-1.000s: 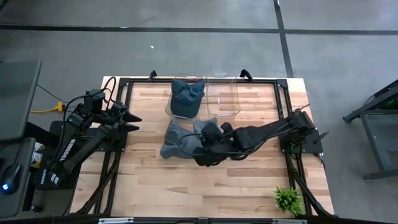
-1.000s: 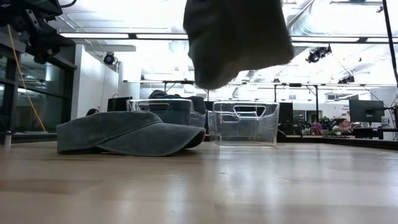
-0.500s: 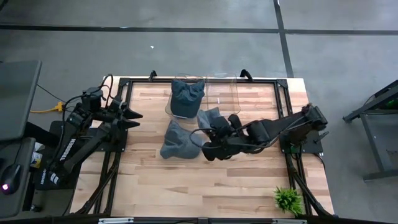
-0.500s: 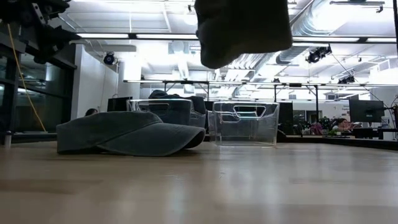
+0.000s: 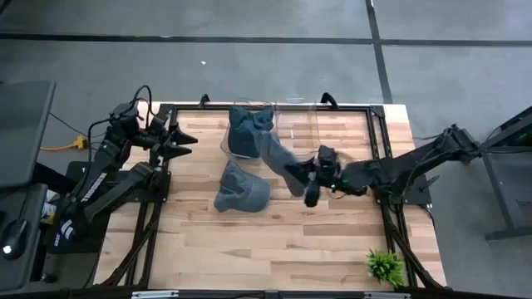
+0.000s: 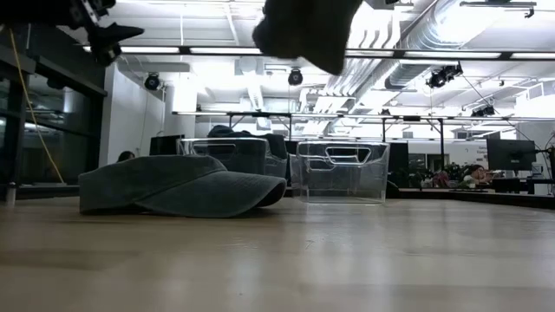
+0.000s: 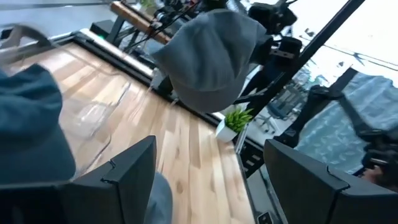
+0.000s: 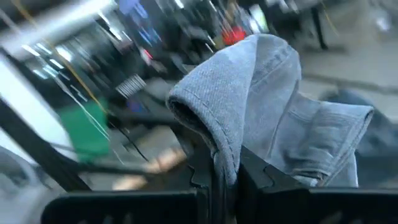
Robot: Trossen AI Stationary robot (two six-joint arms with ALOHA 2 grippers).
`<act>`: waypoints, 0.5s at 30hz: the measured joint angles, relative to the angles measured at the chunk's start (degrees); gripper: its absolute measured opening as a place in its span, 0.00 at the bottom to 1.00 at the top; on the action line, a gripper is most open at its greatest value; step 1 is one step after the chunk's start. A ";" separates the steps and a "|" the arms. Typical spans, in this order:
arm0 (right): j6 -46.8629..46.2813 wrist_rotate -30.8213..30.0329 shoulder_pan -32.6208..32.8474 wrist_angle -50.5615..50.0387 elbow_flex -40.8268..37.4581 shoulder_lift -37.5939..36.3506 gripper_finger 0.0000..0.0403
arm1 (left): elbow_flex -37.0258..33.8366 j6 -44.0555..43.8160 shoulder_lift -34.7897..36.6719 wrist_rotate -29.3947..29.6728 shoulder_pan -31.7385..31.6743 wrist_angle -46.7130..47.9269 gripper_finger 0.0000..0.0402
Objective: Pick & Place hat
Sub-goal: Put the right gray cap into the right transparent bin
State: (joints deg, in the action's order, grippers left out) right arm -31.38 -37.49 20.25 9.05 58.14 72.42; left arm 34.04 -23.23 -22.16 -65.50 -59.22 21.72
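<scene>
A grey-blue hat (image 5: 274, 154) hangs in the air from my right gripper (image 5: 301, 174), which is shut on it near the two clear bins. In the low view it shows at the top edge, hat (image 6: 303, 30). A second hat (image 5: 241, 187) lies flat on the wood, crown up and brim down. A third hat (image 5: 249, 129) sits inside the left clear bin (image 5: 226, 143). The right clear bin (image 5: 299, 129) holds nothing that I can see. My left gripper (image 5: 184, 141) waits open and raised over the table's left side. My right gripper pinches a folded edge of the hat's cloth (image 8: 231, 140) between its two fingers (image 8: 204, 171). The cloth folds over above the fingertips in more than one layer. The hat is lifted clear of the table, and its body reaches from the fingers toward the left bin.
A small green plant (image 5: 384, 266) stands at the table's near right corner. The black frame (image 5: 382, 133) runs along the table's edges. Bare wood (image 5: 249, 241) lies toward the near edge. The room behind the table shows desks and screens.
My right gripper has risen and drawn toward the table's right and far side, carrying the hat up and away from the hat lying on the table; the held hat turned as it went. My left gripper has lifted and moved toward the far edge, still open.
</scene>
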 joint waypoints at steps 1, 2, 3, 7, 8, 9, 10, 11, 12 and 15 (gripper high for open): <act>2.42 0.54 -0.04 5.80 -2.80 -1.25 0.06 | 0.00 -0.98 -0.89 -0.34 0.00 -1.93 0.68; 4.69 1.30 -0.13 11.07 -5.25 -2.39 0.06 | 0.00 -1.61 -1.80 -0.78 0.00 -3.66 0.68; 6.70 2.34 -0.40 16.05 -7.48 -3.35 0.06 | 0.00 -2.57 -2.78 -1.25 0.00 -5.58 0.68; 13.08 8.79 -1.98 31.94 -14.10 -5.74 0.06 | 0.00 -6.57 -6.58 -2.81 0.30 -13.83 0.68; 13.92 10.68 -2.60 34.48 -15.31 -6.03 0.06 | 0.00 -8.00 -7.61 -3.06 0.95 -16.44 0.68; 14.68 12.62 -3.30 36.35 -16.26 -6.24 0.06 | 0.00 -9.54 -8.67 -3.36 1.99 -19.49 0.68; 14.98 14.37 -4.06 37.67 -16.98 -6.29 0.06 | 0.00 -11.06 -9.68 -3.42 3.30 -22.60 0.68; 15.13 16.23 -4.89 39.01 -17.52 -6.29 0.06 | 0.00 -12.83 -10.77 -3.38 4.93 -26.10 0.68; 15.18 18.13 -5.74 40.24 -17.95 -6.29 0.06 | 0.00 -14.57 -12.13 -3.11 6.75 -29.56 0.68; 15.17 24.03 -8.45 42.65 -18.44 -6.29 0.06 | 0.00 -18.87 -16.89 0.27 13.38 -40.07 0.68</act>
State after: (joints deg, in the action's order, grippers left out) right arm -16.21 -13.46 11.80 51.70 39.70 66.13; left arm 34.04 -42.09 -39.06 -65.24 -45.84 -18.35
